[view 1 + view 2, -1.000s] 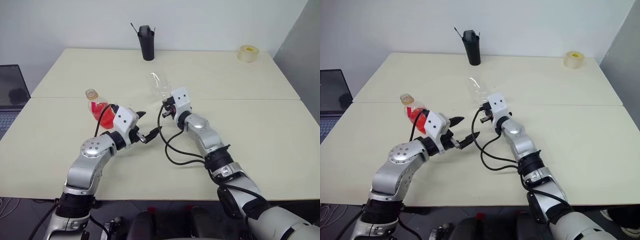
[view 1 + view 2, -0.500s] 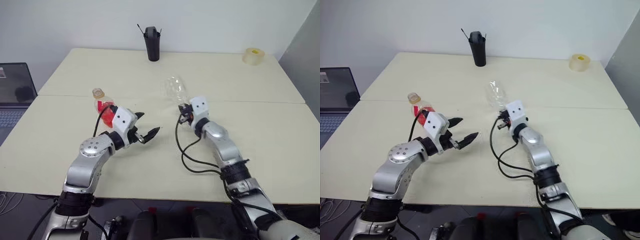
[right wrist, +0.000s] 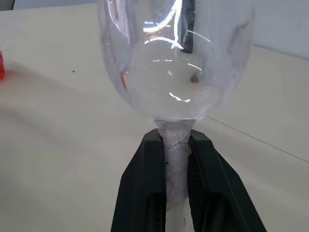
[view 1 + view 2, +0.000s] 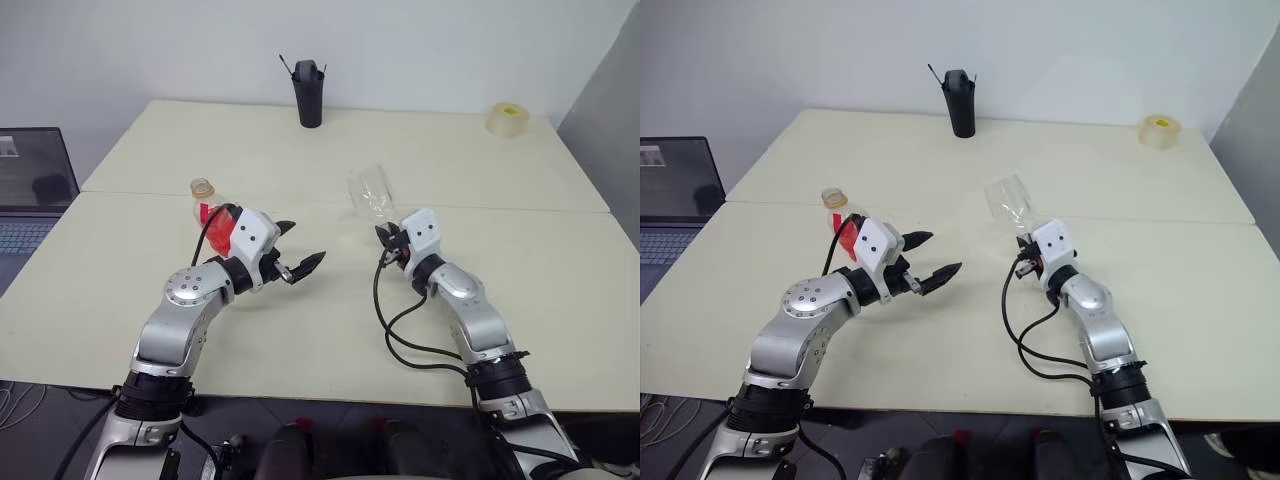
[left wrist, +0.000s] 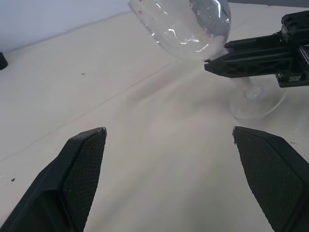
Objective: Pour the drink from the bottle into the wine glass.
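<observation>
Clear stemmed wine glass, tilted, has its stem pinched in the clenched right claw. Left of the glass, the released left claw hovers beside a small red-labelled plastic bottle on the cream counter.

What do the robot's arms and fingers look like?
Both arms are shiny silver with black joints and loose black cables. Each wrist carries a white box with small dark dots. The left gripper and right gripper have two black fingers, pointed and textured inside.
</observation>
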Robot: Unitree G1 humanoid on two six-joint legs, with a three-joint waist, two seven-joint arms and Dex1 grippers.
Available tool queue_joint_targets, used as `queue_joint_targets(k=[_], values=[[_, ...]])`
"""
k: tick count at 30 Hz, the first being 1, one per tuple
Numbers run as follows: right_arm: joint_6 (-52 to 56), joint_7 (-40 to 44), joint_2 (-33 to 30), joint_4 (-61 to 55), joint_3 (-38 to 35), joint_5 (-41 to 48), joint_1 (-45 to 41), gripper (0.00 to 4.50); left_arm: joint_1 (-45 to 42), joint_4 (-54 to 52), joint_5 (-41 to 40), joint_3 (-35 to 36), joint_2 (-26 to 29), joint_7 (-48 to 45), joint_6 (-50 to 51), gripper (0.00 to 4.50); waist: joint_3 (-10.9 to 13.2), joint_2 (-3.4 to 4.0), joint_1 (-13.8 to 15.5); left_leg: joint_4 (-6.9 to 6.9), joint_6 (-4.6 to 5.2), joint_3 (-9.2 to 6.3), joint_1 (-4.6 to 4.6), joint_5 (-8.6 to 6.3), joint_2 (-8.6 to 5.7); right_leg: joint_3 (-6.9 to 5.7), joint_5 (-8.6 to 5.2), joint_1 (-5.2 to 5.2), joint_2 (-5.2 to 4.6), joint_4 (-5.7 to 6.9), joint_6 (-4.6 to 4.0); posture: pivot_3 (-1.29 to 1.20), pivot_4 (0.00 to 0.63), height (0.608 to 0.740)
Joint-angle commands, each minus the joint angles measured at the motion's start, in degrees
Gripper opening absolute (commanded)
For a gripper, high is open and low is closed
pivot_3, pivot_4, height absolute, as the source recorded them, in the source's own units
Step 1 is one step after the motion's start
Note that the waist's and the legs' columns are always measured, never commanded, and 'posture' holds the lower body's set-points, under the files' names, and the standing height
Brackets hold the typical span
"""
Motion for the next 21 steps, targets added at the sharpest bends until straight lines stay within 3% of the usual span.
queue_joint_targets(k=[1,12,21], values=[[3.4,2.2,-2.7,3.9,0.5,-0.5,6.5,0.29,-1.1,-0.8,0.3,0.4,0.5,-0.4,-1.4,4.5,0.0,-0.05,0.2,-0.05,0.01,-0.03,0.16,-0.01,-0.01,-0.02,-0.01,0.15,0.0,-0.04,0.01,0.0,0.15,0.74],[6.3,3.9,-6.5,1.3,-0.6,0.7,10.1,0.23,-1.6,-0.9,0.2,0.1,0.5,-1.3,-0.8,4.5,-0.8,-0.36,-0.5,-0.78,0.04,0.12,1.61,-0.03,-0.04,0.2,-0.21,1.29,0.01,-0.25,-0.06,0.0,0.15,0.74],[10.1,6.3,-4.6,-4.7,-1.5,6.7,3.9,0.23,-1.3,-5.5,-7.9,2.8,-0.1,-5.9,0.4,4.5,-0.7,-0.29,-0.6,-0.78,0.03,0.02,1.52,-0.03,-0.02,0.15,-0.26,1.24,0.01,-0.22,-0.07,0.0,0.15,0.74]])
